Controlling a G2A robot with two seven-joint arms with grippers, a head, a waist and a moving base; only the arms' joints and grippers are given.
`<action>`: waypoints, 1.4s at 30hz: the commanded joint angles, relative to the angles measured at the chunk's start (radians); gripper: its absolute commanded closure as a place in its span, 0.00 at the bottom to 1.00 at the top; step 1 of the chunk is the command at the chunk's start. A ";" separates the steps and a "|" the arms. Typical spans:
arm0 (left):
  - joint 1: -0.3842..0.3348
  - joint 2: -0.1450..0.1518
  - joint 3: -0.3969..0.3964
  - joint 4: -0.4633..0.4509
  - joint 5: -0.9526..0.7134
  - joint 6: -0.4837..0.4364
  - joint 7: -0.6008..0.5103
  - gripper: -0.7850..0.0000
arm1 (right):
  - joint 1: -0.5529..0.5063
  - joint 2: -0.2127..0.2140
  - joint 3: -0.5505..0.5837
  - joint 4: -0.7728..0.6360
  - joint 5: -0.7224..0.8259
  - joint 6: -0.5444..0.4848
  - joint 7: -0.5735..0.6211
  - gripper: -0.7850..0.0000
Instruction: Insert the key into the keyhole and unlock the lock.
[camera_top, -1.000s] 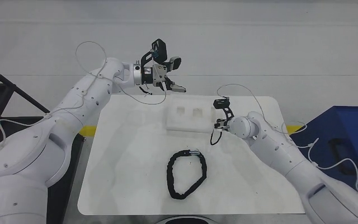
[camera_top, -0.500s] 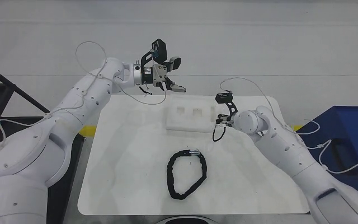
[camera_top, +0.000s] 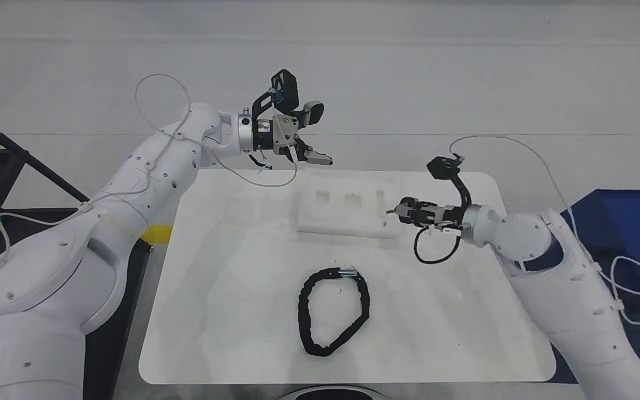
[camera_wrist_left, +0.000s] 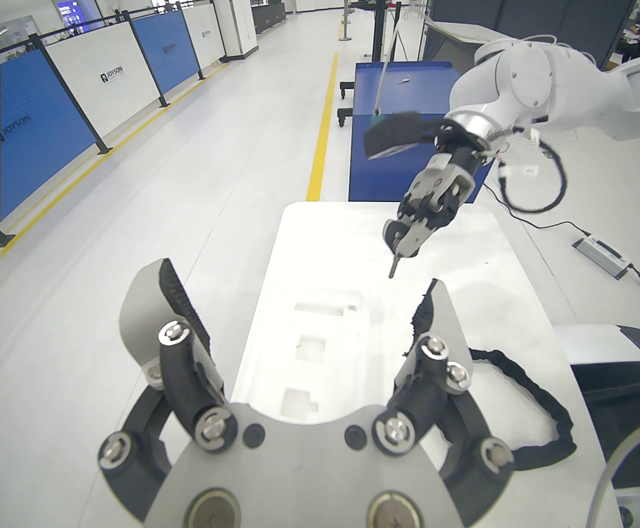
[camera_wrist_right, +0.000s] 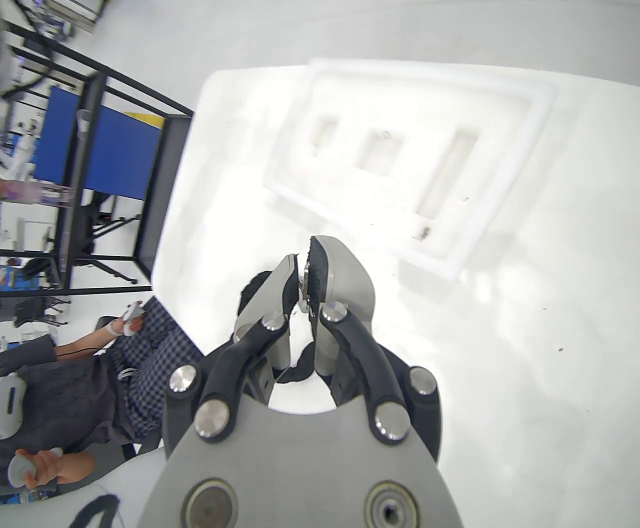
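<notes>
Swinging wide, the right arm carries the right gripper (camera_top: 400, 211) off the tray (camera_top: 330, 230) and levels it, clenched on the key (camera_top: 391, 211). The left gripper (camera_top: 315, 133) hasn't budged and hangs spread open past the table's (camera_top: 220, 300) far edge. The lock (camera_top: 306, 310) lies near the front, well apart from the key.

From the left wrist, the key pokes out tip-down, just beside the tray's end.

From the right wrist, the fingers (camera_wrist_right: 345, 280) pinch a metal sliver.

The key looks lifted clear, so the lock should be next.

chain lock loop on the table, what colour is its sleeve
Black; the fabric-sleeved chain lock shows best in the top view.
</notes>
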 joint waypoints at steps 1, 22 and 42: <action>0.000 0.000 0.000 0.000 0.000 0.000 0.000 0.00 | -0.049 0.010 0.070 -0.030 0.060 -0.044 0.006 1.00; 0.000 0.000 0.000 0.000 0.000 0.000 0.000 0.00 | -0.265 0.048 0.361 -0.184 0.253 -0.097 0.002 1.00; 0.212 -0.015 -0.016 -0.086 0.134 0.122 -0.050 0.00 | -0.265 0.048 0.361 -0.184 0.253 -0.097 0.002 1.00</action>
